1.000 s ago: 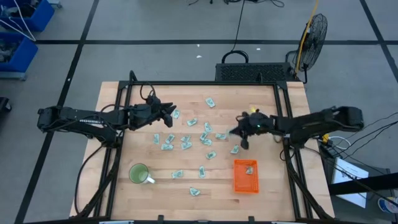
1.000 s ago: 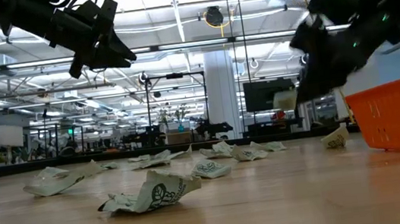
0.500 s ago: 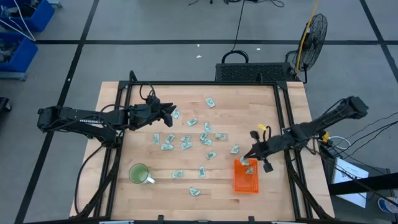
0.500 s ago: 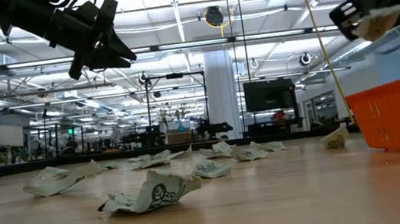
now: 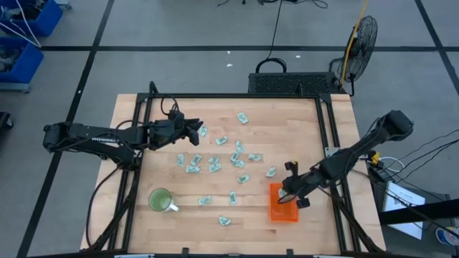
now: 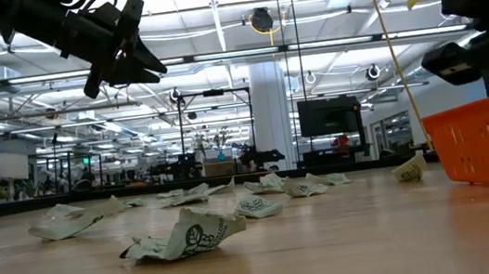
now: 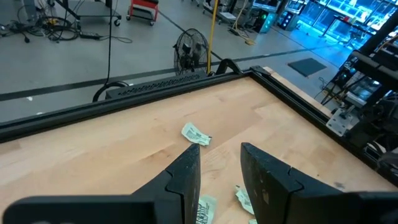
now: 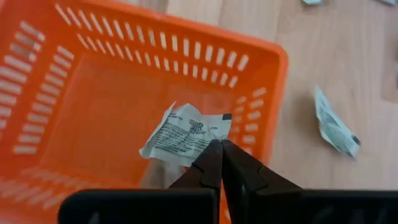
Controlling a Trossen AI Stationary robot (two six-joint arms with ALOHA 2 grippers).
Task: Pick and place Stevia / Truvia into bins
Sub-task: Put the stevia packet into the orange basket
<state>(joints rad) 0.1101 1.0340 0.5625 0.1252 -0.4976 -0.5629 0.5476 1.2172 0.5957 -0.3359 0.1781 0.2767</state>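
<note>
Several pale green and white sachets (image 5: 215, 163) lie flat and scattered on the middle of the wooden table, and they also show in the low view (image 6: 187, 236). The orange tray (image 5: 275, 215) stands near the table's near right corner. My right gripper (image 5: 285, 197) hangs over the tray's inside (image 8: 74, 106), shut on one sachet (image 8: 183, 134). My left gripper (image 5: 197, 130) hovers open above the table's far left part, high over the wood (image 6: 136, 52), with a sachet (image 7: 194, 134) on the table beyond its fingers. My right gripper pinches the sachet by its edge (image 8: 211, 138) between the two fingertips, coming from above and pointing down into the tray. The sachet spreads out away from the fingertips over the tray's floor. I cannot tell whether it touches that floor.
A round green mug (image 5: 159, 199) stands near the table's near left corner. One sachet (image 8: 334, 127) lies on the wood just outside the tray's wall (image 8: 249, 62). A black frame runs along the table's edges (image 7: 124, 102). A fan (image 5: 362, 36) stands on the floor beyond the table.
My right gripper has travelled from the table's middle toward the near edge, carrying the sachet, and has come down over the orange tray. The left arm has kept still.
</note>
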